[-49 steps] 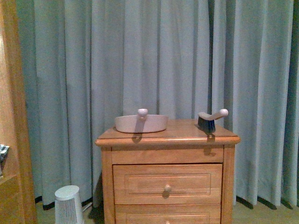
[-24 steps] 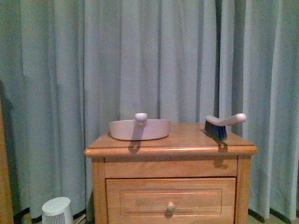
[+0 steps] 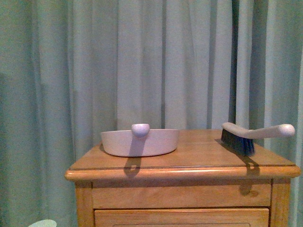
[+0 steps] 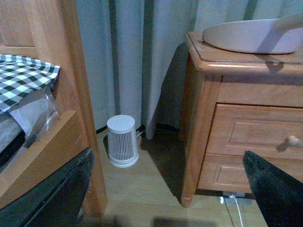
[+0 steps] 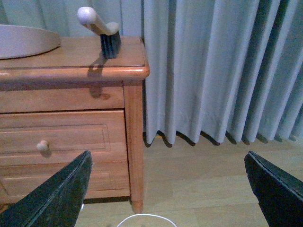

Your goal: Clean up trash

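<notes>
No crumpled white wad of trash shows in any view. A pinkish-beige dustpan (image 3: 140, 141) lies on the wooden nightstand (image 3: 189, 170), left of a hand brush (image 3: 253, 136) with dark bristles. The dustpan also shows in the left wrist view (image 4: 251, 35) and the right wrist view (image 5: 23, 41), the brush in the right wrist view (image 5: 102, 28). My left gripper (image 4: 173, 198) is open and empty, high above the floor in front of the nightstand's left side. My right gripper (image 5: 168, 189) is open and empty, high above the floor in front of the nightstand's right side. Neither arm shows in the front view.
Grey-blue curtains (image 3: 151, 66) hang behind the nightstand. A small white ribbed bin (image 4: 122, 141) stands on the wood floor between the nightstand and a wooden bed frame (image 4: 61, 156) with checked bedding (image 4: 23, 80). A white cable (image 5: 139, 219) lies on the floor.
The front view has moved closer and to the left of the nightstand: dustpan and brush look larger, the drawers have mostly dropped out of view, the wooden frame at left is gone.
</notes>
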You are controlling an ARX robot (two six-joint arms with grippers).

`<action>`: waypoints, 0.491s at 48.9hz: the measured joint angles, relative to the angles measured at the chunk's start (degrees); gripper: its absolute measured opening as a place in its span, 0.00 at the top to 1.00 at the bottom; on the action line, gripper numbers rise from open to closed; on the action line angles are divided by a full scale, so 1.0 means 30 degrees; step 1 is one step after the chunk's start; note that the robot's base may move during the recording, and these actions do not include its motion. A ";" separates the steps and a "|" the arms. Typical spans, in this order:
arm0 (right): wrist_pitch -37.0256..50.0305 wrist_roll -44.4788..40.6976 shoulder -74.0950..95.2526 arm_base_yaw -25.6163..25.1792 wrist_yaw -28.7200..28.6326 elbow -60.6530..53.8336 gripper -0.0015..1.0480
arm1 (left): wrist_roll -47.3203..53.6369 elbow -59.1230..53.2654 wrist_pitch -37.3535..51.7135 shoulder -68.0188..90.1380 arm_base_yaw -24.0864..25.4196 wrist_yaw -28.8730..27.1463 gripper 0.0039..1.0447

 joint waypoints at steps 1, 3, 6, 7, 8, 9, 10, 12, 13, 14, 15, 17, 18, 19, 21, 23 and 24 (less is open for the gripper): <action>0.0000 0.0000 0.0000 0.0000 -0.0007 0.0007 0.07 | 0.0000 0.0000 0.0000 0.0007 0.0007 -0.0007 0.07; 0.0000 0.0000 0.0000 0.0000 0.0000 0.0007 0.07 | 0.0007 0.0000 0.0000 0.0015 0.0000 0.0029 0.07; 0.0000 0.0000 0.0000 0.0000 0.0000 0.0000 0.07 | 0.0007 0.0000 0.0000 0.0007 0.0007 0.0022 0.07; 0.0000 0.0000 0.0000 0.0000 -0.0015 0.0007 0.07 | 0.0007 0.0000 0.0000 0.0007 0.0007 0.0022 0.07; 0.0000 0.0000 0.0000 0.0000 -0.0015 0.0000 0.07 | 0.0007 0.0000 0.0000 0.0007 0.0007 0.0022 0.07; 0.0000 0.0000 0.0000 0.0000 -0.0007 0.0000 0.07 | 0.0007 0.0000 0.0000 0.0007 0.0000 0.0022 0.07; 0.0000 0.0000 0.0000 0.0000 0.0000 0.0000 0.07 | 0.0007 0.0000 0.0000 0.0007 0.0000 0.0022 0.07; 0.0000 0.0007 0.0000 0.0000 -0.0007 0.0000 0.07 | 0.0007 0.0000 0.0000 0.0007 0.0000 0.0022 0.07; 0.0000 0.0000 0.0000 0.0000 -0.0007 0.0000 0.07 | 0.0007 0.0000 0.0000 0.0007 0.0000 0.0022 0.07; 0.0000 0.0000 0.0000 0.0000 -0.0007 0.0000 0.07 | 0.0007 0.0000 0.0000 0.0007 0.0000 0.0029 0.07; 0.0000 0.0000 0.0000 0.0000 -0.0015 0.0000 0.07 | 0.0000 0.0000 0.0000 0.0007 0.0000 0.0022 0.07; 0.0000 0.0000 0.0000 0.0000 0.0000 0.0000 0.07 | 0.0007 0.0000 0.0000 0.0007 0.0007 0.0022 0.07; 0.0000 0.0000 0.0000 0.0000 0.0007 0.0000 0.07 | 0.0007 0.0000 0.0000 0.0007 0.0007 0.0029 0.07; 0.0000 0.0000 0.0000 0.0000 0.0000 0.0000 0.07 | 0.0007 0.0000 0.0000 0.0007 0.0000 0.0015 0.07; 0.0000 0.0000 0.0000 0.0000 0.0000 0.0000 0.07 | 0.0007 0.0000 0.0000 0.0007 0.0000 0.0029 0.07; 0.0000 0.0000 0.0000 0.0000 -0.0015 0.0000 0.07 | 0.0007 0.0000 0.0000 0.0007 0.0000 0.0022 0.07; 0.0000 0.0000 0.0000 0.0000 0.0000 0.0000 0.07 | 0.0007 0.0000 0.0000 0.0007 0.0000 0.0022 0.07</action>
